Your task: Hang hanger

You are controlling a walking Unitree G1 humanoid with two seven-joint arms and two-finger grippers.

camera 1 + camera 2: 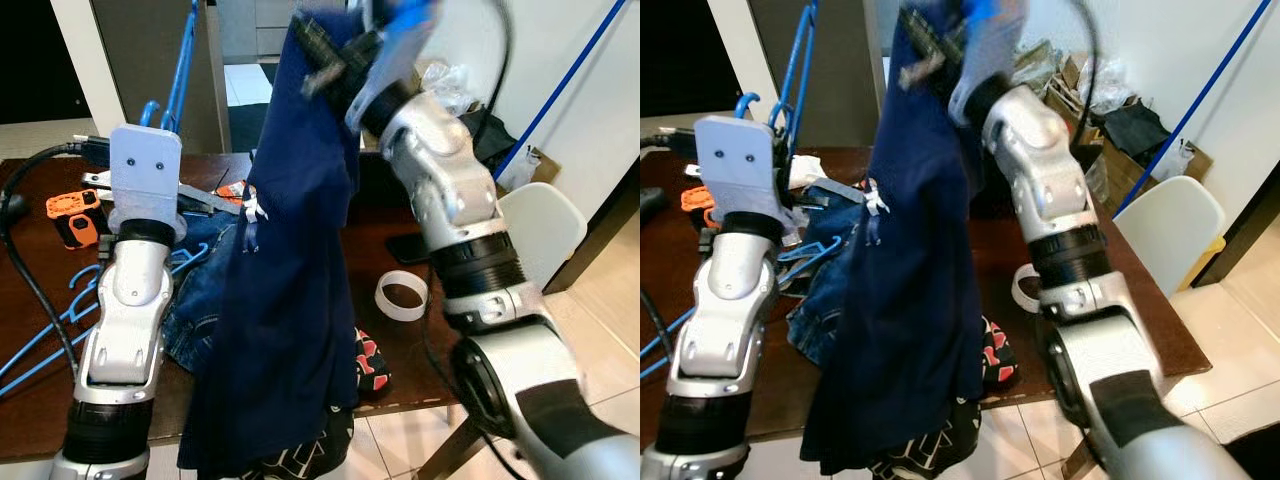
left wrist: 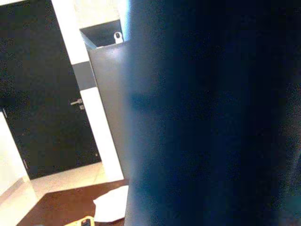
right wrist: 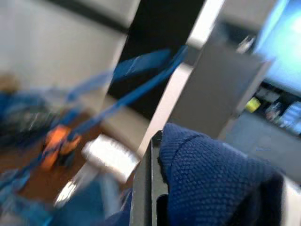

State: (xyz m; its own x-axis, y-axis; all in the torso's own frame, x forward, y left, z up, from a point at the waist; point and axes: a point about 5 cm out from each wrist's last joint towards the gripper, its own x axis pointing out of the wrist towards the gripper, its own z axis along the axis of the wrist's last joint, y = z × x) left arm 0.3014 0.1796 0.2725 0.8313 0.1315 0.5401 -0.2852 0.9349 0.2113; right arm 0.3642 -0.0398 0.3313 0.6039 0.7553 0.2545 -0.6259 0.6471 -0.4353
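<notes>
The right gripper (image 1: 318, 55) is holding a dark blue cloth (image 1: 290, 300) up high over the table (image 1: 400, 225), its fingers pinching the top. The left gripper (image 1: 790, 90) is lifting a blue hanger (image 1: 798, 60) beside it; I cannot tell how its fingers are standing.

A lived-in home room. A dark brown wooden table (image 1: 400, 225) stands on pale floor tiles, heaped with crumpled denim clothes (image 1: 205, 290) and blue plastic hangers (image 1: 60, 320). Beside the table is a white moulded chair (image 1: 545, 225); behind it, a black door with a lever handle (image 2: 44, 108) and cluttered cardboard boxes (image 1: 1130, 150).
</notes>
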